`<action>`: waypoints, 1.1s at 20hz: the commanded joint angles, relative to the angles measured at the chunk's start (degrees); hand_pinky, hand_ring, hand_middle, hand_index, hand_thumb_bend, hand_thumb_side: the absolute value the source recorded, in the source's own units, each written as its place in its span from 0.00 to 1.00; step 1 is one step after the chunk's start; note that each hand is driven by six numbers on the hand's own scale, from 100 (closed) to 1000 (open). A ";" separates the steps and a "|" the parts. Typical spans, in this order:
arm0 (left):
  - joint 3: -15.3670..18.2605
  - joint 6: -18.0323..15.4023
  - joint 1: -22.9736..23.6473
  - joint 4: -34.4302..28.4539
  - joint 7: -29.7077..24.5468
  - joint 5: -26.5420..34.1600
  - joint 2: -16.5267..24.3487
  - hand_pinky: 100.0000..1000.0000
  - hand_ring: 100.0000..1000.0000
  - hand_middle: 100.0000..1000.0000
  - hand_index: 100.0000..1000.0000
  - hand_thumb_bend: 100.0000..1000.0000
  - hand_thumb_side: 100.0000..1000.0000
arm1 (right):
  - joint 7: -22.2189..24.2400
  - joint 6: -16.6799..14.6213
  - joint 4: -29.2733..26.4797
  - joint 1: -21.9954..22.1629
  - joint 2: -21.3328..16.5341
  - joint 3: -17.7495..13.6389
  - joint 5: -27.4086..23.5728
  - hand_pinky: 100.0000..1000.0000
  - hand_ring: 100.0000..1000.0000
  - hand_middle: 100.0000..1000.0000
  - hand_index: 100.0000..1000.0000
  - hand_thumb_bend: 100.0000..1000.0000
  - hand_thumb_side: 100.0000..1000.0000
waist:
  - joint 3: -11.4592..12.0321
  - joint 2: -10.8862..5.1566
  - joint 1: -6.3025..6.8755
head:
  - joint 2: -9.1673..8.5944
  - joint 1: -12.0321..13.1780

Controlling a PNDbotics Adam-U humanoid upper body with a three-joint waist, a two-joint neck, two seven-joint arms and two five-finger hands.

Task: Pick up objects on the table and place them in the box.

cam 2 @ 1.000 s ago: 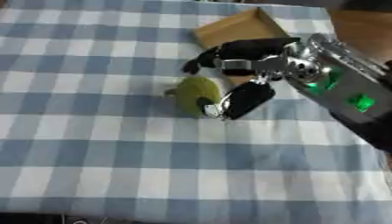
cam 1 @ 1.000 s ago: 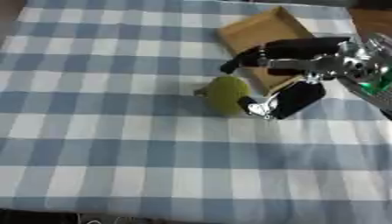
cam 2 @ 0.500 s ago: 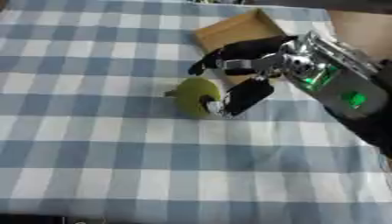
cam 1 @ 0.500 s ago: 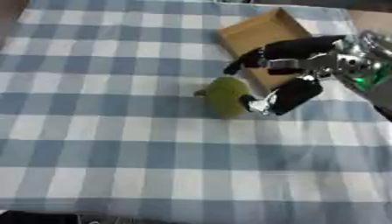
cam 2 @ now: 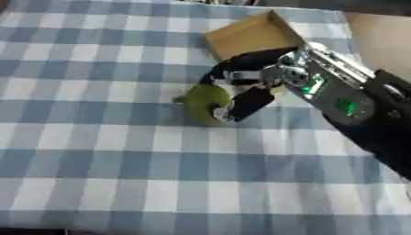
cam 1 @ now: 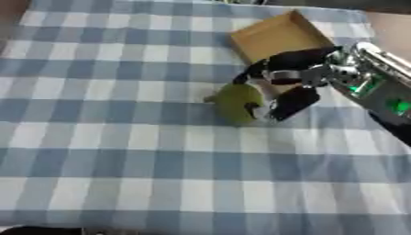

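Reaching in from the right edge of the table (cam 1: 96,137), the right hand (cam 1: 293,87) curls fingers and thumb round the green fruit (cam 1: 237,103), which sits on the checked cloth near the middle of the far half, just in front of the box (cam 1: 277,39).
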 commanded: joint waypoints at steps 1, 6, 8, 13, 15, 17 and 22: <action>0.10 -0.01 -0.62 -0.83 -0.26 0.01 0.95 0.54 0.56 0.56 0.73 0.09 0.43 | -0.01 -1.13 2.81 -1.21 0.33 -0.10 1.85 1.00 1.00 0.91 1.00 0.00 0.78 | 0.15 -0.94 0.33 | -0.59 -0.25; 0.06 0.01 -0.67 -0.83 -0.31 0.04 0.88 0.54 0.56 0.56 0.73 0.09 0.43 | 0.12 -3.08 6.41 -1.18 1.77 0.29 3.22 0.97 1.00 0.90 1.00 0.00 0.82 | 0.21 -0.73 0.41 | -0.57 -0.33; 0.03 0.01 -0.72 -0.83 -0.35 0.06 0.87 0.54 0.56 0.56 0.73 0.09 0.43 | 0.24 -3.56 7.20 -1.15 2.19 0.45 3.60 0.95 1.00 0.88 1.00 0.00 0.82 | 0.20 -0.68 0.44 | -0.55 -0.36; 0.03 0.02 -0.73 -0.83 -0.38 0.09 0.85 0.54 0.56 0.56 0.73 0.09 0.43 | -1.80 -3.12 7.21 -1.12 2.75 0.33 3.39 0.90 1.00 0.65 0.88 0.00 0.53 | 0.24 -0.66 0.52 | -0.51 -0.41; 0.00 0.06 -0.76 -0.83 -0.39 0.12 0.84 0.54 0.56 0.56 0.73 0.09 0.44 | -4.17 -1.93 6.65 -1.16 2.77 0.18 2.82 0.85 1.00 0.53 0.79 0.00 0.38 | 0.22 -0.69 0.51 | -0.51 -0.41; -0.03 0.08 -0.80 -0.83 -0.43 0.15 0.84 0.54 0.56 0.56 0.73 0.08 0.44 | -6.96 -0.49 6.44 -1.18 2.79 0.12 2.40 0.82 1.00 0.47 0.73 0.00 0.22 | 0.24 -0.72 0.49 | -0.56 -0.43; -0.06 0.13 -0.90 -0.83 -0.51 0.23 0.83 0.54 0.56 0.56 0.73 0.08 0.44 | -14.35 2.56 5.98 -1.15 2.69 -0.06 1.16 0.74 0.96 0.35 0.60 0.00 0.13 | 0.32 -0.78 0.42 | -0.62 -0.41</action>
